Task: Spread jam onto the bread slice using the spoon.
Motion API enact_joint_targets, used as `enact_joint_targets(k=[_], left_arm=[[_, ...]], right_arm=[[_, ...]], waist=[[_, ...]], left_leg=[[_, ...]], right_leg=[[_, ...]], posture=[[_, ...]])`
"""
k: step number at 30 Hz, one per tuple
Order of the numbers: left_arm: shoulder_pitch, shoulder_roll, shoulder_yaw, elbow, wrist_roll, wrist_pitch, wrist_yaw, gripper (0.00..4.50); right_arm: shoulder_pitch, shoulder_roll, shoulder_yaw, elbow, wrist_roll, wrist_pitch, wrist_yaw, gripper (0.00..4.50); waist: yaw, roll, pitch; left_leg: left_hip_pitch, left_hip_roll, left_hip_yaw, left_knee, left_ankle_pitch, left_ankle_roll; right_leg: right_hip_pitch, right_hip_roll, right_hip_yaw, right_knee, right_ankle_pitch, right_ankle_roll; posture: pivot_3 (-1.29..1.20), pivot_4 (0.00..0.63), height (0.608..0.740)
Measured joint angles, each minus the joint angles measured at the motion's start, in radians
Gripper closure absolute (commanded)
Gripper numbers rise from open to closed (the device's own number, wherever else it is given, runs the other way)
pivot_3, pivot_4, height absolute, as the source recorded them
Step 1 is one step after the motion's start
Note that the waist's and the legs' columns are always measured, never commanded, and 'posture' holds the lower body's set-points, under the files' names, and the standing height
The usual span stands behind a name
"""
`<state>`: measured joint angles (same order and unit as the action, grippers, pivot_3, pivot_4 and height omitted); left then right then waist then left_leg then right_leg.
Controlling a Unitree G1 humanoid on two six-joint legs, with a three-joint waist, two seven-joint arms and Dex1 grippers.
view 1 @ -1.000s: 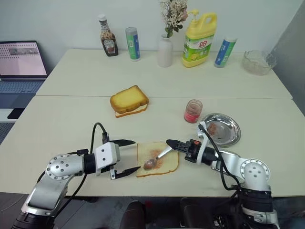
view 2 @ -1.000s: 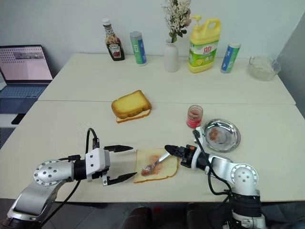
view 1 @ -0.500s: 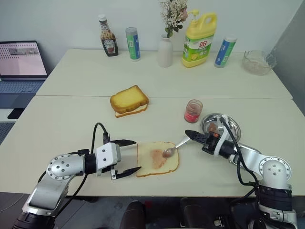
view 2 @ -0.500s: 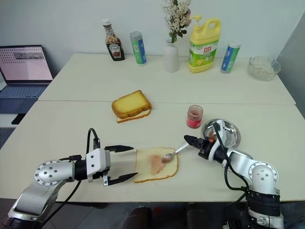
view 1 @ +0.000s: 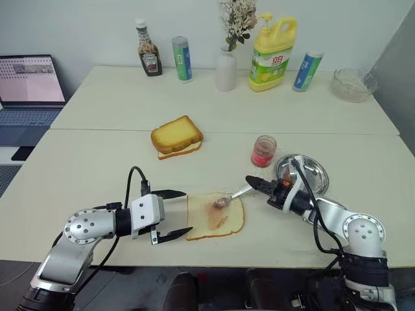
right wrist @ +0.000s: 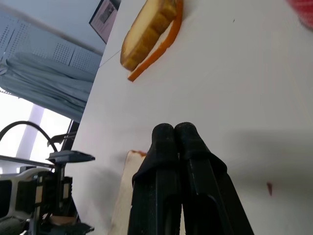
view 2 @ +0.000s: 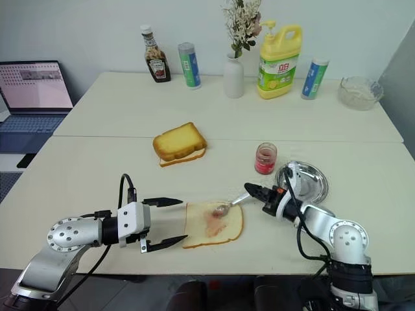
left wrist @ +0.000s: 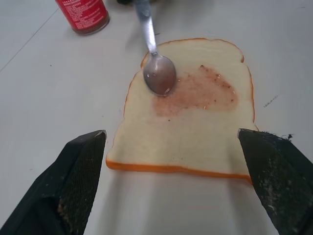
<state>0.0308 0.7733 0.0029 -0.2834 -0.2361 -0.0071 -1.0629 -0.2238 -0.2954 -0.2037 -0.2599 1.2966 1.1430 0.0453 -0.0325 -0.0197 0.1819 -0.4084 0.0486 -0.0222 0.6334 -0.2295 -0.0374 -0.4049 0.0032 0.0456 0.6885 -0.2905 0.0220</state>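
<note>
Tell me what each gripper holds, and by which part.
The right gripper holds the spoon by its handle end. The left gripper holds nothing.

Shiny metal spoon [left wrist: 157, 72], prob. steel

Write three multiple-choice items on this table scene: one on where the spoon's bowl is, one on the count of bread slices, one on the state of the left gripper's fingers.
1. Where is the bowl of the spoon?
A. inside the jam jar
B. on the bread slice, at its far edge
C. on the steel plate

2. How many bread slices lie on the table?
A. one
B. three
C. four

3. How do the left gripper fingers stand?
A. open, either side of the slice's near edge
B. shut on the spoon
C. shut on the jar

Answers:
1 B: the left wrist view shows the bowl resting on the bread slice beside the jam smear.
2 B: the pale slice, and a thicker golden slice on another pale one.
3 A: both fingers stand wide apart, holding nothing.
</note>
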Motion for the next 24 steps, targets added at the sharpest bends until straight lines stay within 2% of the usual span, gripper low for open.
enact_joint_targets(k=[8, 16, 21, 24], left_arm=[[-0.003, 0.021, -0.035, -0.027, -0.025, 0.017, -0.061, 0.00], [-0.034, 0.039, -0.035, -0.034, -0.053, 0.050, -0.079, 0.00], [-0.038, 0.063, -0.033, -0.035, -0.080, 0.074, -0.105, 0.00], [-0.049, 0.065, -0.017, -0.048, -0.101, 0.095, -0.105, 0.00]], right_arm=[[0.024, -0.102, -0.013, -0.020, 0.024, 0.007, 0.048, 4.47], [-0.110, -0.059, -0.015, 0.056, -0.001, -0.060, 0.006, 4.47], [-0.112, -0.021, 0.003, 0.077, -0.024, -0.066, -0.003, 4.47], [-0.060, 0.005, 0.050, 0.027, -0.002, -0.037, -0.003, 4.47]], waist=[[0.000, 0.000, 0.000], [-0.002, 0.000, 0.000], [-0.001, 0.000, 0.000], [-0.001, 0.000, 0.000]], left_leg=[[0.000, 0.000, 0.000, 0.000, 0.000, 0.000], [0.000, 0.001, 0.000, 0.001, 0.000, 0.000], [-0.001, 0.001, 0.000, 0.001, 0.000, 0.000], [-0.001, 0.001, -0.001, 0.000, 0.000, 0.000]], right_leg=[[0.000, 0.000, 0.000, 0.000, 0.000, 0.000], [0.000, 0.001, 0.000, 0.000, 0.000, 0.000], [0.000, 0.001, 0.000, 0.000, 0.000, 0.000], [0.000, 0.001, 0.000, 0.000, 0.000, 0.000]], posture=[[0.00, 0.150, 0.740], [0.00, 0.150, 0.740], [0.00, 0.150, 0.740], [0.00, 0.150, 0.740]])
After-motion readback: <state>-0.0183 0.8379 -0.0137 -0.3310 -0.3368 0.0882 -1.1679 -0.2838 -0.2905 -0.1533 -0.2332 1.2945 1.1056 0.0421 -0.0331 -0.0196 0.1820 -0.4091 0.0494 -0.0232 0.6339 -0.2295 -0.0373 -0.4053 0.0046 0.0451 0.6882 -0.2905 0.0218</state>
